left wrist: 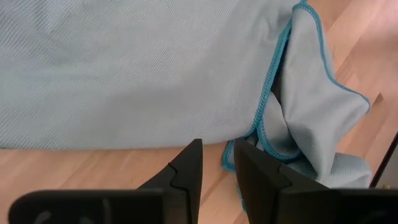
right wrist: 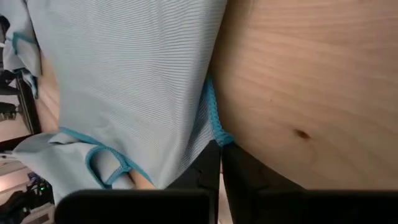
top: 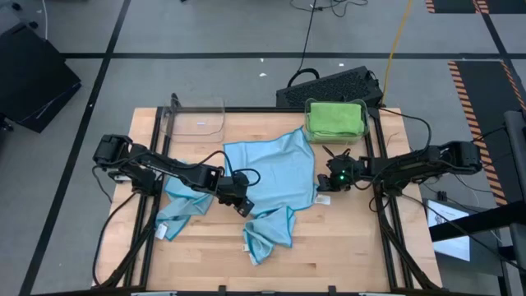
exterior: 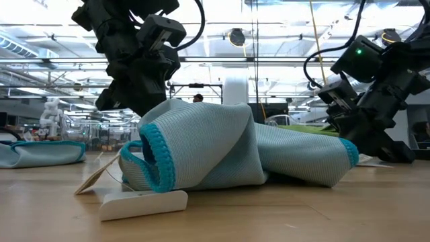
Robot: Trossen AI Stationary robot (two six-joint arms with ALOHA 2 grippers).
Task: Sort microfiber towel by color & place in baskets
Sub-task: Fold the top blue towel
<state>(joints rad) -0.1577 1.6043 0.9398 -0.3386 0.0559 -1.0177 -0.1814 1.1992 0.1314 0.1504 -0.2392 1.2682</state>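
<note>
Wooden table under blue towels, two clear baskets, perhaps a loose tag.

wooden table, black keyboard

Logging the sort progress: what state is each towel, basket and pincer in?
Large blue towel: spread flat on the table, edge pinched.
Smaller blue towels: crumpled, loose.
Green towels: folded inside their basket.
Empty basket: nothing inside.
Right pincer: shut on the towel's edge.
Left pincer: slightly open, empty.
</note>
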